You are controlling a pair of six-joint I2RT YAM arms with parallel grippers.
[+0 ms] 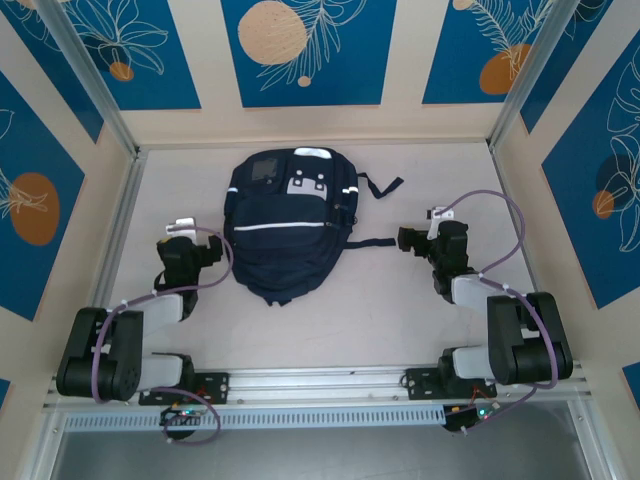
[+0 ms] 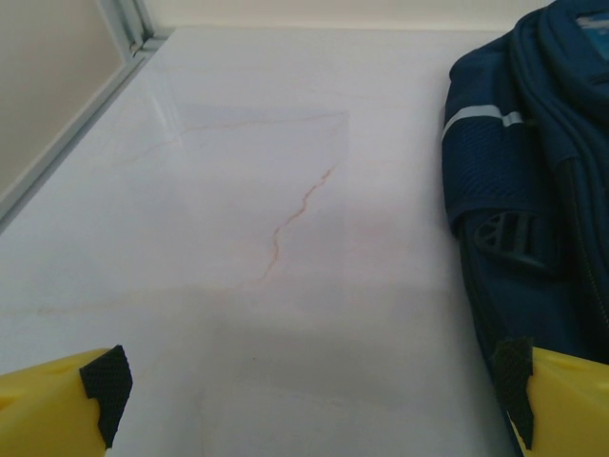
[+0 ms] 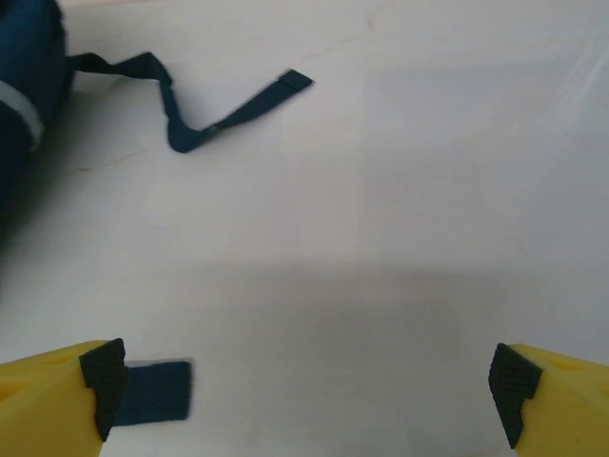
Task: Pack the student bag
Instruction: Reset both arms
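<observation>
1. The student bag (image 1: 290,235) is a dark navy fabric backpack lying flat, front face up, mid-surface toward the far side.
2. Its front carries white reflective stripes (image 1: 285,227), with a light grey patch (image 1: 307,185) near the far end.
3. Two dark straps (image 1: 378,186) trail loose over the surface on its right.

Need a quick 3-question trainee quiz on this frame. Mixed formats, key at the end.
1. True or false: the backpack lies on the table between the two arms.
2. The left gripper and right gripper are: A open, B shut on nothing, C shut on the backpack.
3. Fill in: in the right wrist view a loose ___ trails from the backpack.
Key: 1 true; 2 A; 3 strap.
</observation>
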